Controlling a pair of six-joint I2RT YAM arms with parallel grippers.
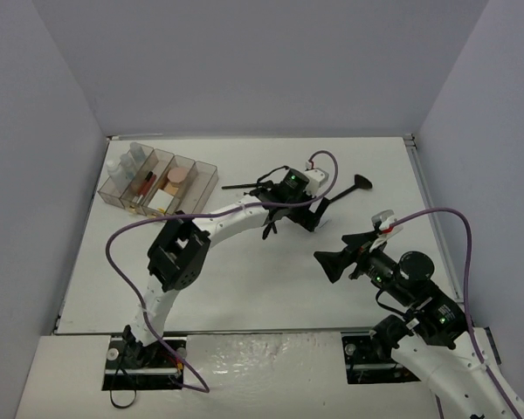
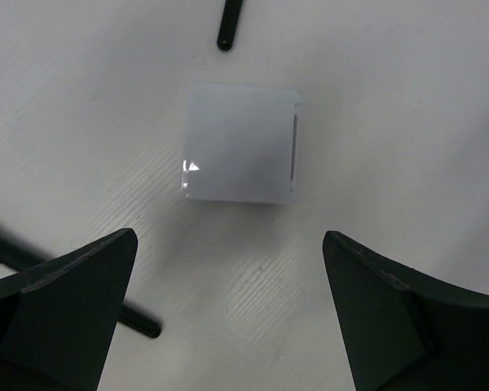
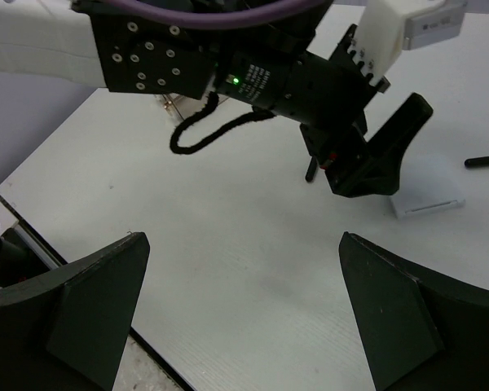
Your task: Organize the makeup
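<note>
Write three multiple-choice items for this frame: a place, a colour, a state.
1. In the top view, the organizer tray sits: A) far left B) near right C) dead centre.
2. The square pad below the left jaws is: A) red B) black C) white.
3. The right jaws are: A) shut tight B) open, empty C) out of view.
Answers: 1 A, it stands by the far left corner; 2 C, the left wrist view shows it white; 3 B, the right wrist view shows them spread, nothing held.
</note>
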